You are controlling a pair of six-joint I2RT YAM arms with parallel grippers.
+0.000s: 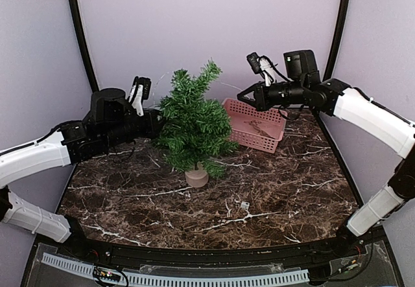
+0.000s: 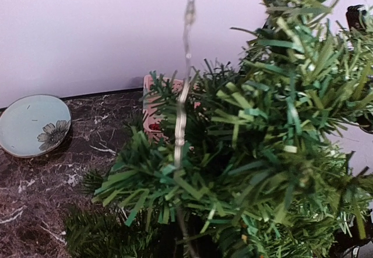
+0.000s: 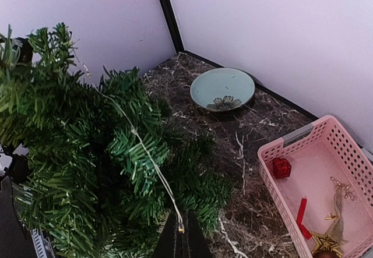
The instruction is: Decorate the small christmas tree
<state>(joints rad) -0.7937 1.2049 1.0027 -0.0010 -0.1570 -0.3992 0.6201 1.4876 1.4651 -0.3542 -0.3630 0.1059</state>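
Observation:
The small christmas tree (image 1: 194,125) stands upright mid-table on its tan base (image 1: 196,177). A thin light string (image 3: 148,159) lies across its upper branches. My right gripper (image 3: 182,237) is shut on one end of the string, a tiny bulb between its fingertips, and hovers at the tree's upper right (image 1: 241,97). My left gripper (image 1: 155,124) is pushed into the tree's left side. Its jaws are hidden by needles in the left wrist view, where the light string (image 2: 180,124) runs down into the branches toward them.
A pink basket (image 1: 280,131) sits right of the tree, holding a small red gift box (image 3: 282,167), a red stick (image 3: 301,217) and a gold star (image 3: 326,243). A teal flowered dish (image 3: 222,89) lies near the back wall. A small white scrap (image 1: 245,205) lies in front.

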